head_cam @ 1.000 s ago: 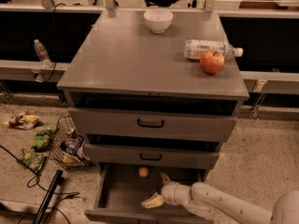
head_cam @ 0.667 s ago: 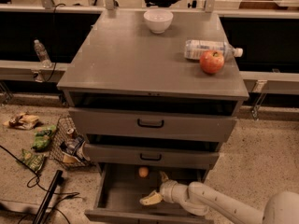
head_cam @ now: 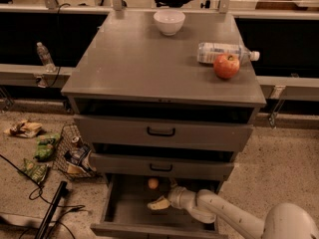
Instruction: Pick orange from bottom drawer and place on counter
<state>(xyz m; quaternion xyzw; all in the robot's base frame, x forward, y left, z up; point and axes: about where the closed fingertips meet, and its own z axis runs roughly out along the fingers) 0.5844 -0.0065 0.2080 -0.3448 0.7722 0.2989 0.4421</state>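
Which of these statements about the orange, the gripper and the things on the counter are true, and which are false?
1. The orange lies in the bottom drawer, toward its back. True.
2. The gripper hovers above the counter. False: it is down inside the open bottom drawer, in front of the orange.
3. The apple sits on the counter beside the water bottle. True.
4. The white bowl is in the bottom drawer. False: it stands on the counter near the rear edge.
5. The orange is on the counter. False: it rests on the drawer floor, beyond the gripper.
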